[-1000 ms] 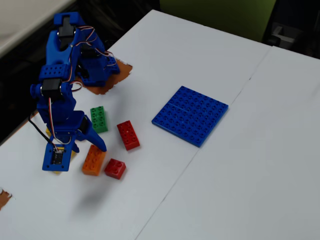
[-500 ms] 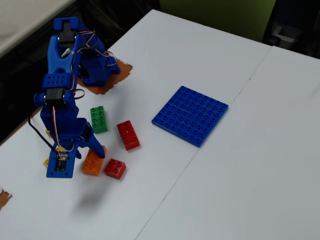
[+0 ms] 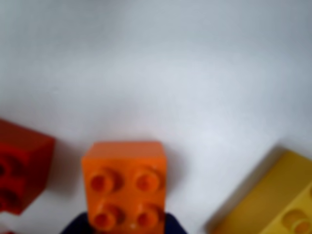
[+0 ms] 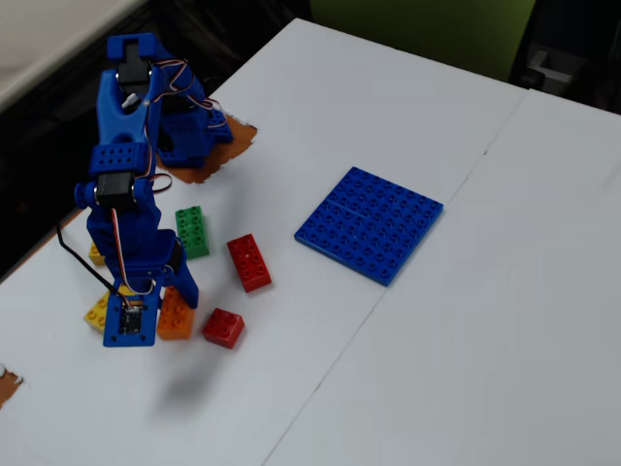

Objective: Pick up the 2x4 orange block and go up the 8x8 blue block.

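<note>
You have a plain white worktop [image 3: 195,73] filling the wrist view, blurred and bare in its far part. At the near edge the 2x4 orange block [image 3: 125,183] sits almost centred, studs up, with only four of its studs in frame and the rest cut off below. The pincer's dark blue fingertips show at the bottom edge, one on each side of the orange block, closed on it. A red brick [image 3: 22,168] lies just left of the orange one, and a yellow brick [image 3: 273,195] lies to the right, apart from it.

In the fixed view the same white worktop [image 4: 437,369] runs from a dark room edge at the far left. The arm is bent down over the near-left cluster, and its pincer [image 4: 163,299] is low at the 2x4 orange block [image 4: 179,316], which lies flat on the surface. The arm hides the fingertips, so their state cannot be told from this view. The yellow brick [image 4: 97,313] lies just left of the arm, a small red brick [image 4: 223,328] just right of the orange one. The 8x8 blue block [image 4: 370,223] lies well apart to the right, with nothing on it.

By my reading, you have made the approach and the grasp: the lift and the carry to the blue plate are left.
</note>
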Motion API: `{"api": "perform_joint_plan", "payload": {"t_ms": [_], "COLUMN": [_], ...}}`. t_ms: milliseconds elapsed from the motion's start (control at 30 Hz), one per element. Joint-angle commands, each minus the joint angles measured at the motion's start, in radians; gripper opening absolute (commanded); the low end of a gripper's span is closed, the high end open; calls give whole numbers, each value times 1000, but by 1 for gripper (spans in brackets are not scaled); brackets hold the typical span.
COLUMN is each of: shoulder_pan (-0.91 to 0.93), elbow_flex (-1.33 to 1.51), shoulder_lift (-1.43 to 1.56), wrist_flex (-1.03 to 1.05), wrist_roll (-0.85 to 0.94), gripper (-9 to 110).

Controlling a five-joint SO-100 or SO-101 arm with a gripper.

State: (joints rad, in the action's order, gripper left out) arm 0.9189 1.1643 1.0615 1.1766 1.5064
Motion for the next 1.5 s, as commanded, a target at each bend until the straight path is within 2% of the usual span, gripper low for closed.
{"api": "perform_joint_plan", "payload": {"t_ms": [0, 67, 433, 567, 700, 900, 1200, 1300, 1467], "shoulder_pan": [-20, -14, -89, -181, -330, -549, -801, -877, -957], "elbow_flex": [-49, -49, -49, -49, -95, -442, -641, -739, -787], "shoulder_lift": [69, 123, 494, 626, 710, 583, 420, 305, 126], "wrist_flex": [31, 63, 307, 354, 371, 561, 563, 566, 561], "wrist_roll": [51, 101, 164, 163, 89, 11, -92, -179, -198], "gripper": [3, 0, 0, 0, 0, 0, 0, 0, 0]}}
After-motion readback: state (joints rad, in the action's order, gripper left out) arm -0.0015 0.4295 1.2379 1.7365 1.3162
